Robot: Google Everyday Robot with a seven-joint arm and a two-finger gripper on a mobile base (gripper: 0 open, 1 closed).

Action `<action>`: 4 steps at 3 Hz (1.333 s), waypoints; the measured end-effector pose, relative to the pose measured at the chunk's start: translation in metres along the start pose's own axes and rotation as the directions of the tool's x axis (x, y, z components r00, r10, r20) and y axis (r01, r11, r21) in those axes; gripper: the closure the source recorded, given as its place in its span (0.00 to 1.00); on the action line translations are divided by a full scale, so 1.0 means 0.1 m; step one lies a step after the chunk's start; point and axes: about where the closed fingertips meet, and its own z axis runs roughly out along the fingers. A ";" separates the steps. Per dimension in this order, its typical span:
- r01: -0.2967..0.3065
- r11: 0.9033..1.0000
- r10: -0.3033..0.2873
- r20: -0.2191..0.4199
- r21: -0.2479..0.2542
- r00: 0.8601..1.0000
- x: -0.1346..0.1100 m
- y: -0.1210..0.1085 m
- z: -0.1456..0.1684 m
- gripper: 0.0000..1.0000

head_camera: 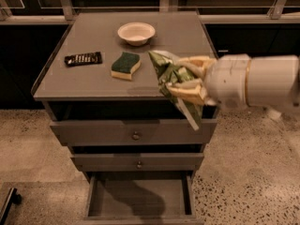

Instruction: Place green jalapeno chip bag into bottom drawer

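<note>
My gripper point(185, 77) comes in from the right on a white arm. Its tan fingers point(194, 93) are shut on the green jalapeno chip bag point(169, 76). The crumpled bag hangs in the air over the right front edge of the cabinet top point(84, 81), and its pale tail points down past the top drawer. The bottom drawer point(140, 199) is pulled open below, and its grey floor holds only a shadow.
On the cabinet top lie a green-and-yellow sponge point(125, 65), a white bowl point(136, 33) and a black bar-shaped object point(83, 58). Two shut knobbed drawers point(135, 135) sit above the open one. Speckled floor surrounds the cabinet.
</note>
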 end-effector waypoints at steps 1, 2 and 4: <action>-0.107 0.991 0.101 0.085 0.079 0.991 0.38 0.36 0.15 1.00; -0.216 0.958 0.207 0.064 0.188 0.976 1.31 0.75 0.11 1.00; -0.335 0.905 0.352 -0.016 0.262 0.936 2.29 1.30 0.10 1.00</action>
